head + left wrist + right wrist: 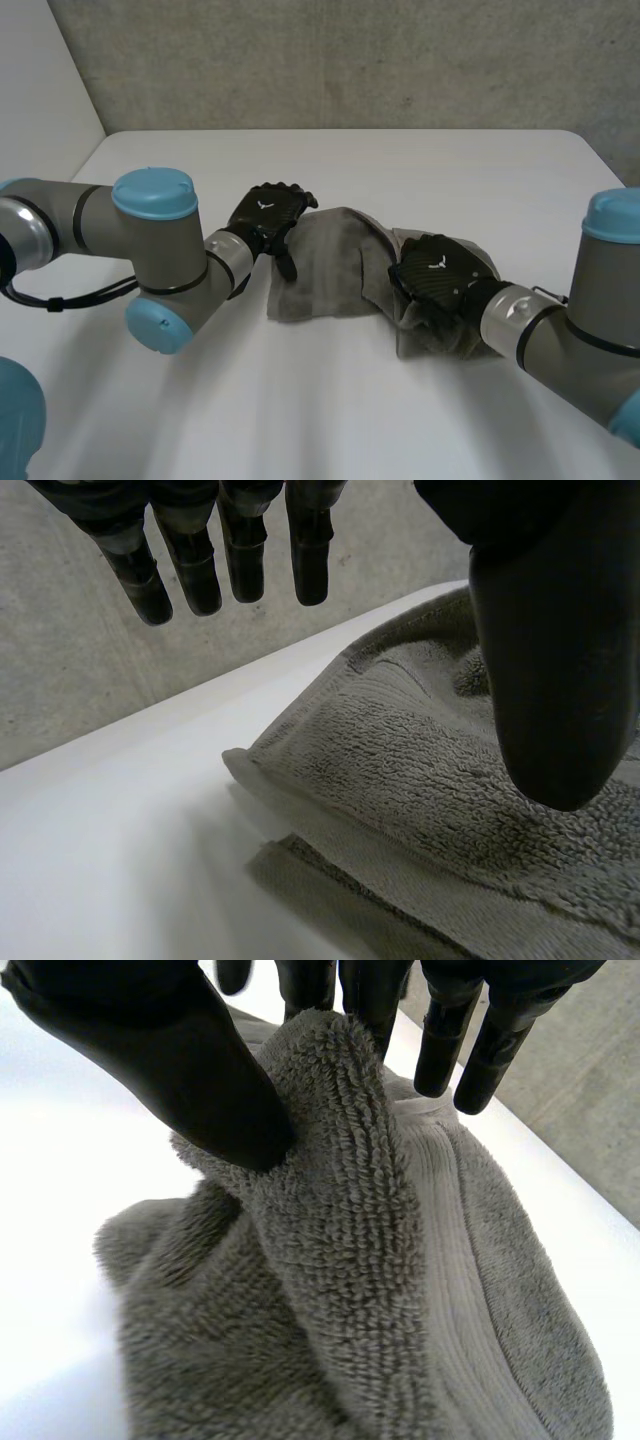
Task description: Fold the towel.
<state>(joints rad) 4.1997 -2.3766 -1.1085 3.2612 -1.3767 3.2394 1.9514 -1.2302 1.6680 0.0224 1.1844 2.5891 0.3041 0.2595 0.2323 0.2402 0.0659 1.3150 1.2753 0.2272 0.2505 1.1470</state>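
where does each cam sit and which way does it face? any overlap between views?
Head view: between and behind the arms, looking down at the white table; both grey arms, left hand and right hand at the crumpled grey terry towel.
Left wrist view: on the left wrist, looking along the palm; straight fingers and thumb above the towel's hemmed edge.
Right wrist view: on the right wrist; thumb and fingers pinch a raised towel fold.
Shared: towel and table in all three.
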